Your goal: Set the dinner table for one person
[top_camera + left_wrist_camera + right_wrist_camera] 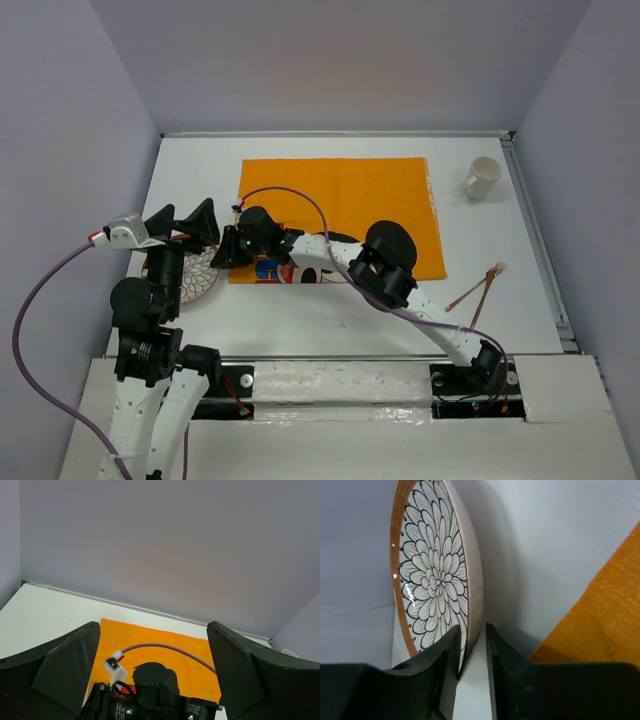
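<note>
- The dinner table [330,320] is a plain white matte top, walled in on three sides.
- An orange cloth mat [350,200] lies flat across its middle, toward the far edge, with a coloured print at its near edge.
- A white cup [482,178] sits off the mat, near the far right corner.
- Two thin brown pieces of cutlery lie loosely crossed on bare table, right of the mat.
- A patterned plate [198,272] with a petal pattern and a brown rim is just beside the mat's near left corner.

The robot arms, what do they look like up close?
The left arm and right arm are white tubes with black joints. The left gripper and right gripper each have two matte black, wedge-shaped fingers. A thin purple cable runs along each arm, ending in a white-and-red plug.
</note>
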Controlling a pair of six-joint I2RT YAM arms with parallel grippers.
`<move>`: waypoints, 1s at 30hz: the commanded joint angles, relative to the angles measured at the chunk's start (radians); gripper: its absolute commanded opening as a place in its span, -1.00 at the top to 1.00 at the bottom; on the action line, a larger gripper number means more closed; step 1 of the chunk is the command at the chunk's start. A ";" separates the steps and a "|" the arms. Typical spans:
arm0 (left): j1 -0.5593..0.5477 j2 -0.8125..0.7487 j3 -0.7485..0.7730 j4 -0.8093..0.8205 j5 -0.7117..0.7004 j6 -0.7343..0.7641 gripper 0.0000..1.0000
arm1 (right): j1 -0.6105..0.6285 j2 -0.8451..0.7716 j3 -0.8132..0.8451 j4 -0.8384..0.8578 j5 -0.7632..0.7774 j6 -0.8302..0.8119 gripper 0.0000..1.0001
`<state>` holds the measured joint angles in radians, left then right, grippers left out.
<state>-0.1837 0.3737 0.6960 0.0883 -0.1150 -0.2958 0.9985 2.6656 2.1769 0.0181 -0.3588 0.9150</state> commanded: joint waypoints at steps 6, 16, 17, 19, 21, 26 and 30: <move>-0.003 -0.021 0.011 0.047 -0.015 0.018 -0.98 | 0.025 -0.002 0.046 0.048 0.020 0.054 1.00; -0.005 -0.068 0.014 0.045 -0.106 0.066 -0.98 | -0.040 -0.300 -0.101 0.253 0.078 0.081 1.00; -0.005 -0.071 0.013 0.044 -0.110 0.067 -0.98 | -0.055 -0.400 -0.209 0.300 0.086 0.068 1.00; -0.005 -0.078 0.011 0.044 -0.109 0.064 -0.98 | -0.089 -0.515 -0.348 0.330 0.115 0.045 1.00; -0.013 -0.076 0.008 0.044 -0.091 0.057 -0.98 | -0.158 -0.667 -0.549 0.341 0.144 0.009 1.00; -0.033 -0.079 -0.006 0.039 -0.038 0.041 -0.98 | -0.389 -0.901 -0.917 0.361 0.089 -0.005 1.00; -0.054 -0.081 -0.009 0.031 -0.011 0.030 -0.98 | -0.521 -0.977 -1.065 0.353 0.054 -0.025 1.00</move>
<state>-0.2211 0.3027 0.6956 0.0845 -0.1642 -0.2634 0.5701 1.7473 1.2121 0.2314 -0.2642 0.8932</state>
